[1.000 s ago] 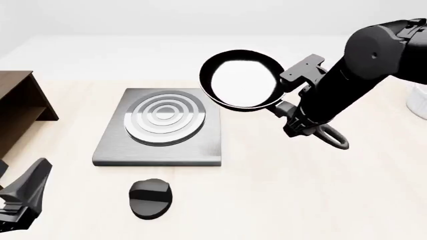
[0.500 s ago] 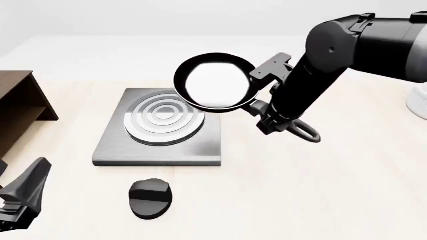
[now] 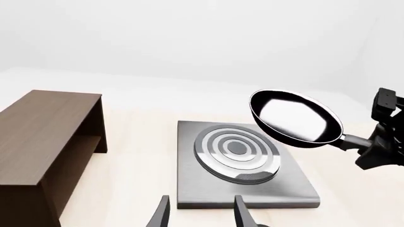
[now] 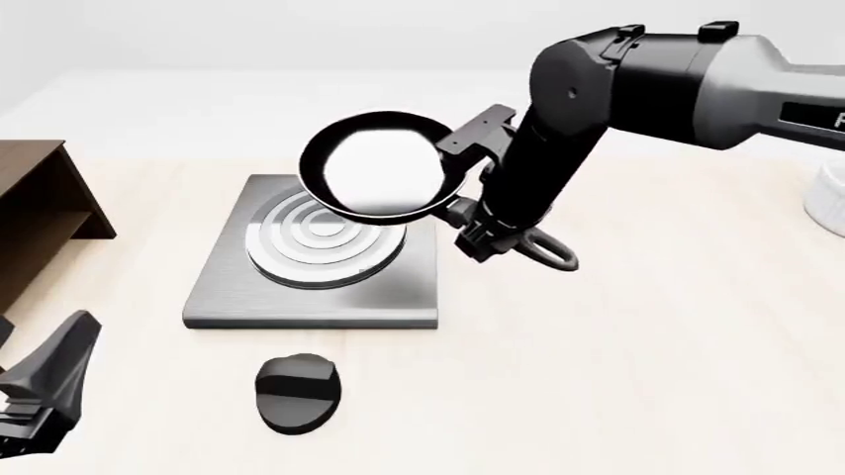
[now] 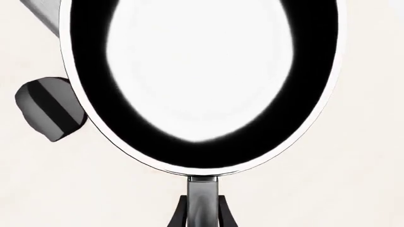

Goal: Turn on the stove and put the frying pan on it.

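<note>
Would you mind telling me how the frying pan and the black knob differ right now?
The frying pan is held in the air by the right gripper, tilted over the stove plate; the knob lies flat on the table in front of the plate, untouched. The pan is round, with a glossy reflective inside and a long handle; the knob is a smaller matte oval. Both are black.
</note>
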